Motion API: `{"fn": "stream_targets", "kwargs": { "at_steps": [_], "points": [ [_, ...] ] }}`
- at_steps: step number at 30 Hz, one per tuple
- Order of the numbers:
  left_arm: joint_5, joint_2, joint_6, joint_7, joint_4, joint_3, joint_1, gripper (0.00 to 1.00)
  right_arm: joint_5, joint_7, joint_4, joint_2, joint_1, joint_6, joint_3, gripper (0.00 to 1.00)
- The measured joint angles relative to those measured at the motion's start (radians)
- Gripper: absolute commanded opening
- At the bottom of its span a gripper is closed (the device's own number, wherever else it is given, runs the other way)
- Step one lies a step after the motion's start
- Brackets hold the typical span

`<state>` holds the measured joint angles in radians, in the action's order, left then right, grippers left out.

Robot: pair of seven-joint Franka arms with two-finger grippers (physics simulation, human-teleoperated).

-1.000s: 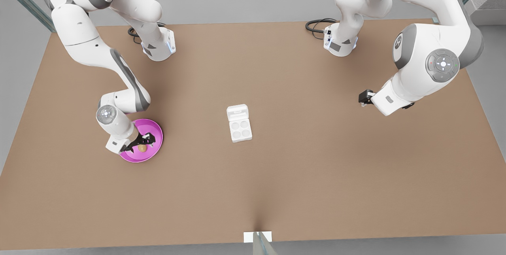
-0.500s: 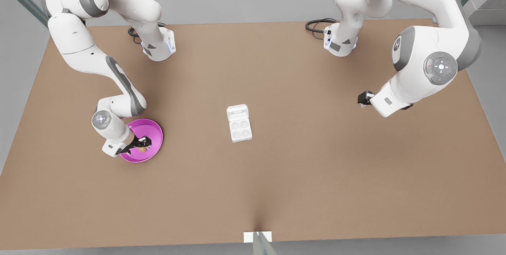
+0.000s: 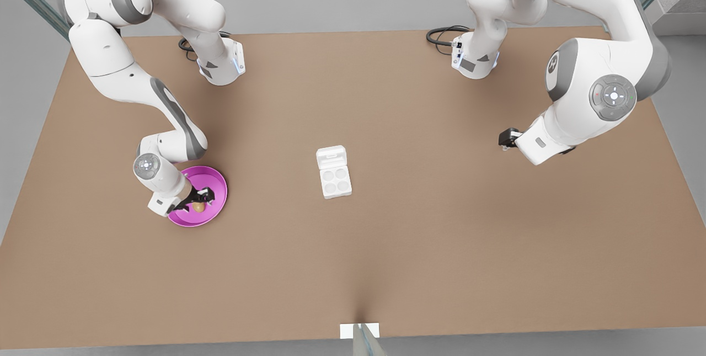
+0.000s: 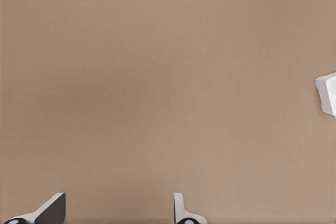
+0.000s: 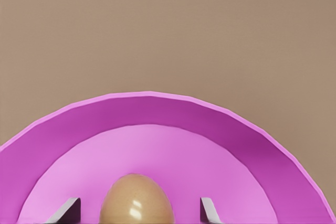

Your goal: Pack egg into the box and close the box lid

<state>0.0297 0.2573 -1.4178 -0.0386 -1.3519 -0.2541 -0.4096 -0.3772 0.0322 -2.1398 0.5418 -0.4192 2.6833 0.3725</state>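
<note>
Over plate [image 3: 212, 182], right end effector [image 3: 197, 201] straddling egg [image 3: 198, 207]

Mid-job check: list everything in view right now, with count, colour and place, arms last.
egg: one, tan-brown, on the plate between the right gripper's fingers.
plate: one, pink, round, at the front view's left.
box: one, white, table centre, four empty wells.
box lid: one, white, open, lying flat behind the wells.
table: one, brown.
cables: two, black, by the arm bases.
right gripper: over the plate, open around the egg.
left gripper: open, waiting above bare table at the front view's right.
</note>
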Motion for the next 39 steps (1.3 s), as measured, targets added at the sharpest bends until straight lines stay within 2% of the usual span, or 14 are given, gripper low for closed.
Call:
{"fn": "stream_targets", "kwargs": {
  "at_steps": [2, 4, 9, 10, 11, 12, 13, 16, 20, 21, 23, 28, 34, 39],
  "points": [
    [0.0, 0.0, 0.0, 0.0, 0.0, 0.0, 0.0, 1.0, 0.0, -0.001, 0.0, -0.001, 0.0, -0.001, 0.0, 0.45],
    [0.0, 0.005, 0.0, 0.0, 0.0, 0.0, 0.0, 1.0, 0.004, 0.001, 0.001, -0.001, -0.001, -0.001, 0.001, 0.4],
    [0.0, 0.012, -0.001, 0.0, 0.0, 0.0, 0.001, 1.0, 0.011, 0.013, 0.006, -0.01, -0.003, -0.005, 0.014, 0.4],
    [0.0, 0.012, -0.001, 0.0, 0.0, 0.0, 0.0, 1.0, 0.013, 0.015, 0.01, -0.027, -0.03, -0.012, 0.058, 0.4],
    [0.0, 0.012, -0.001, 0.0, 0.0, 0.0, 0.0, 1.0, 0.016, 0.015, 0.046, -0.041, -0.097, -0.041, 0.153, 0.4],
    [0.0, 0.012, -0.001, 0.0, 0.0, 0.0, 0.0, 1.0, 0.019, 0.014, 0.126, -0.049, -0.144, -0.098, 0.24, 0.4],
    [0.0, 0.012, -0.001, 0.0, 0.0, 0.0, 0.0, 1.0, 0.029, 0.013, 0.21, -0.052, -0.161, -0.164, 0.292, 0.4],
    [0.0, 0.014, -0.001, 0.0, 0.0, 0.0, 0.001, 1.0, 0.057, 0.003, 0.33, -0.049, -0.141, -0.31, 0.357, 0.4],
    [0.0, 0.02, -0.001, 0.0, 0.0, 0.0, 0.001, 1.0, 0.078, -0.036, 0.493, 0.053, 0.048, -0.42, 0.354, 0.4],
    [0.0, 0.02, -0.001, 0.0, 0.0, 0.0, 0.001, 1.0, 0.08, -0.051, 0.541, 0.084, 0.111, -0.438, 0.336, 0.4],
    [0.001, 0.021, -0.001, 0.0, 0.0, 0.0, 0.002, 1.0, 0.083, -0.082, 0.659, 0.128, 0.288, -0.465, 0.241, 0.4],
    [0.001, 0.027, -0.002, 0.001, 0.001, 0.0, 0.001, 1.0, 0.094, -0.17, 0.88, 0.279, 0.515, -0.495, 0.147, 0.4],
    [0.001, 0.029, -0.004, 0.001, 0.002, 0.0, 0.002, 1.0, 0.166, -0.289, 0.861, 0.289, 0.612, -0.524, 0.137, 0.4],
    [0.0, 0.029, -0.006, 0.001, 0.002, 0.0, 0.002, 1.0, 0.187, -0.387, 0.694, 0.247, 0.615, -0.488, 0.144, 0.39]
  ]
}}
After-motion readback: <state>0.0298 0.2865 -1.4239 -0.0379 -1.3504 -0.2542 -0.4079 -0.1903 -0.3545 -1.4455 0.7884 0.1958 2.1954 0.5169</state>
